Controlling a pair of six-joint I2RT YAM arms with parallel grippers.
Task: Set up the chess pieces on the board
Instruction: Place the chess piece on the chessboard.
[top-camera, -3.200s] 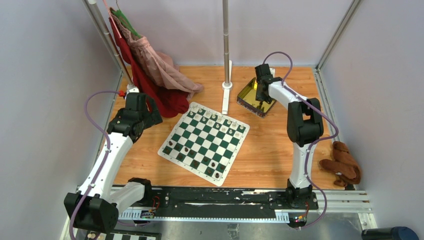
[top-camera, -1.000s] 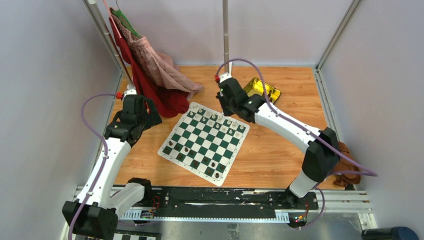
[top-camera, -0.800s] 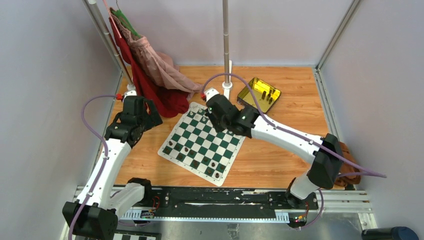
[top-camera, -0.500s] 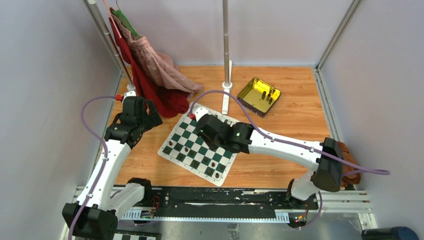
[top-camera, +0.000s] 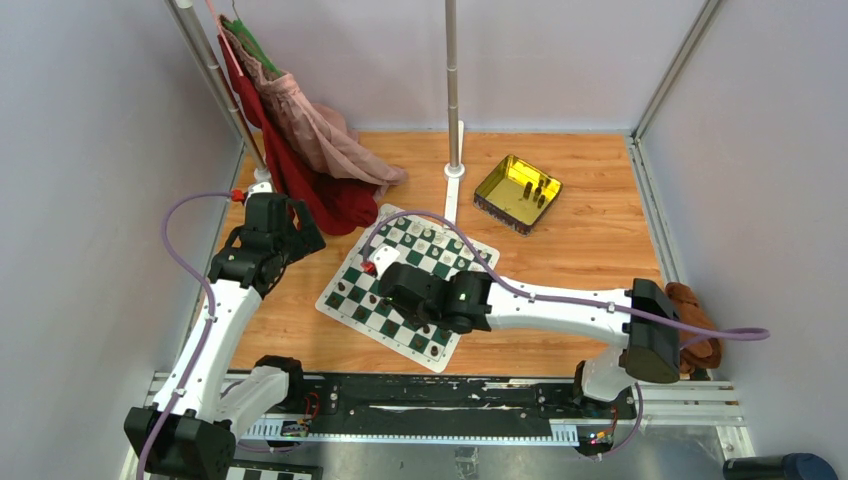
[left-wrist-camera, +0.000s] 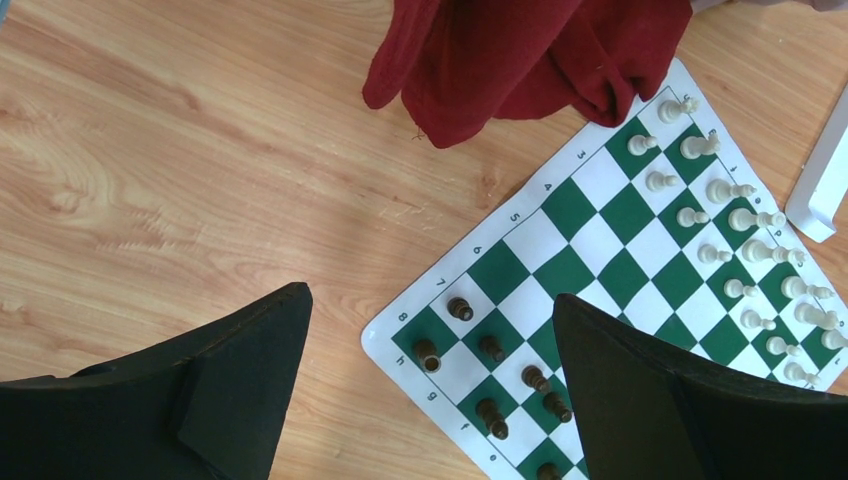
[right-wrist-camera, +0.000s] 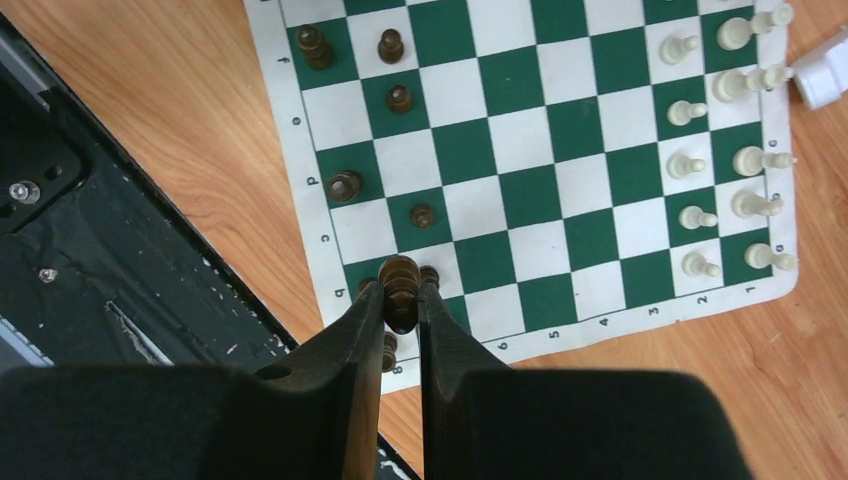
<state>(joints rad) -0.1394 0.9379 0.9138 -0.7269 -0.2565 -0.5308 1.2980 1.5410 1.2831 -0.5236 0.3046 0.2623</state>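
- Wood table (top-camera: 570, 255) inside a grey-walled booth; red cloth (left-wrist-camera: 520, 50) hangs at the upper left and brushes the far corner of the board (top-camera: 420, 255).
- Board lies at the middle of the top view, turned at an angle.
- White pieces (right-wrist-camera: 697, 215) fill two rows along the right edge of the right wrist view.
- Dark pieces (right-wrist-camera: 399, 97) stand scattered in the rows along the left edge, with several squares there bare.
- Tray (top-camera: 498, 213) sits at the upper right of the top view, well apart from the board, with a few dark figures inside.
- Right claw (right-wrist-camera: 402, 300) is clenched on one dark piece (right-wrist-camera: 401, 275), held upright between the fingers above the lower left corner of the board.
- Left claw (left-wrist-camera: 428, 298) is spread wide and grasps nothing; it hovers over bare wood and the board's left corner, below the cloth.
- Step in hand, as I judge it: carrying a dark piece to its home square on the dark side.
- Another dark figure stands just beside the right finger, and one more shows below the fingers near the border.
- Next move calls for lining up over a bare square in the two dark rows, lowering straight until the base meets the mat, then letting go without brushing those neighbours.
- Which exact square is meant I cannot tell.
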